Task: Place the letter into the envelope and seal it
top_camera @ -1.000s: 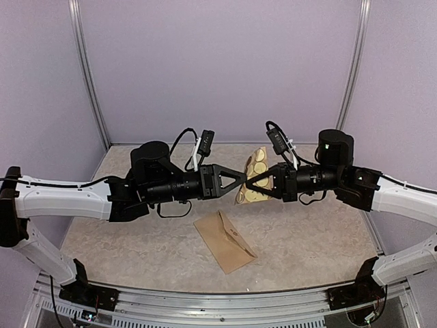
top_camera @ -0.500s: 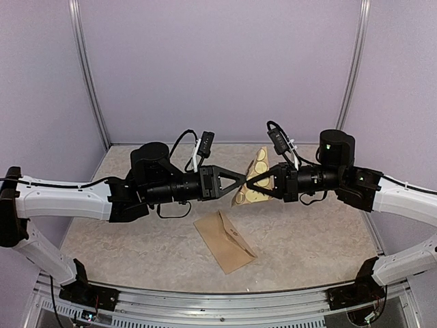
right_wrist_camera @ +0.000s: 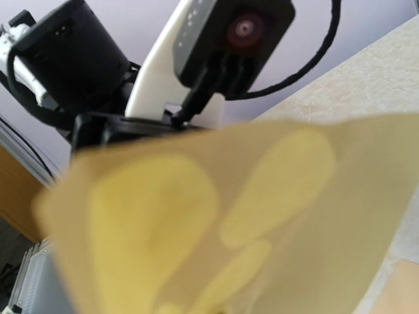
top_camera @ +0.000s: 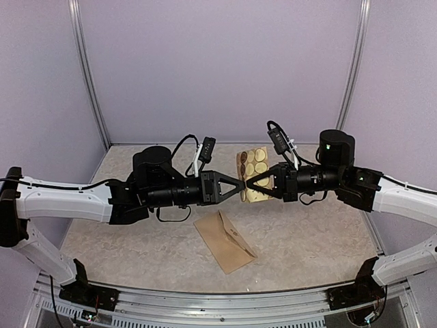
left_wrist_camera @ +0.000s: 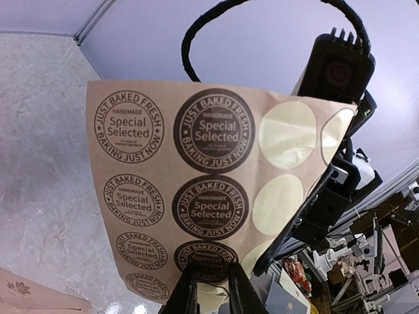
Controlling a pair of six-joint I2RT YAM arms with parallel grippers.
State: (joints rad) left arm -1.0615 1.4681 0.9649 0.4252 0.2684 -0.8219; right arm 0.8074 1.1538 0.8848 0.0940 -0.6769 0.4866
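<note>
A brown kraft envelope (top_camera: 224,240) lies flat on the table in front of the arms; its corner shows in the left wrist view (left_wrist_camera: 33,297). The letter is not in view. Both grippers meet in mid-air above the table on a brown sticker sheet (top_camera: 253,171). My left gripper (top_camera: 239,186) is closing on the sheet's lower edge (left_wrist_camera: 196,170), its fingertips (left_wrist_camera: 186,296) close together over a dark round sticker. My right gripper (top_camera: 251,184) holds the sheet from the other side. In the right wrist view the blurred sheet (right_wrist_camera: 249,222) hides my fingers.
The beige table (top_camera: 307,232) is enclosed by lilac walls, with metal posts (top_camera: 89,82) at the back corners. The arms stretch in from both sides at mid height. Several stickers are gone from the sheet, leaving pale circles (left_wrist_camera: 287,135).
The sticker sheet has turned from a slant to more face-on. My left gripper has moved slightly down and is closing on its lower edge. The right arm has barely moved.
</note>
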